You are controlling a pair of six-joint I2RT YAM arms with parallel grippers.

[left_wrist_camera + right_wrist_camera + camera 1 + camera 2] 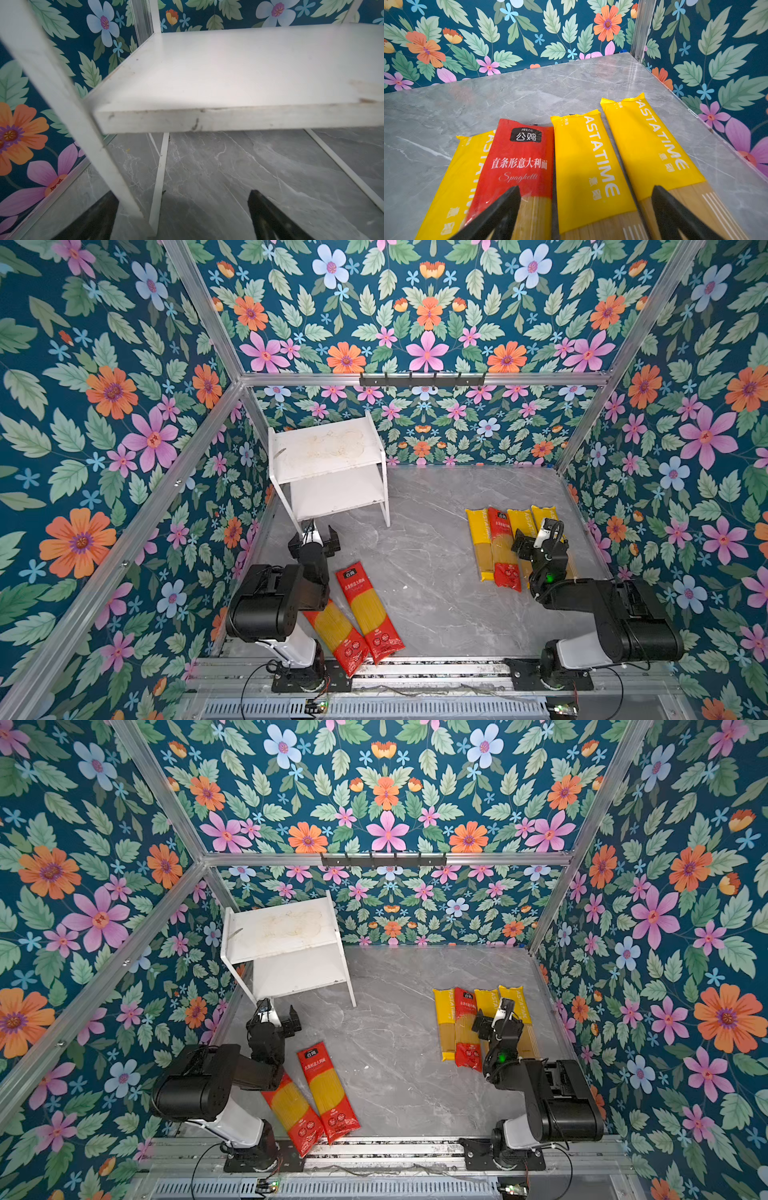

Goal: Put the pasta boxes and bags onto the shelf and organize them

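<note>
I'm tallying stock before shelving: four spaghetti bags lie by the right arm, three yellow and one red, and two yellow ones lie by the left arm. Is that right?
Not quite: the two left bags are red-ended, not yellow, as both top views show. The right group is indeed three yellow bags and one red bag.

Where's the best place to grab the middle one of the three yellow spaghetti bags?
Probably across its narrow width near the middle, straight down from above. The middle yellow bag lies flat on the table, long and slim, with the red bag close alongside, so a side approach looks blocked. The right gripper hangs open over it.
</note>
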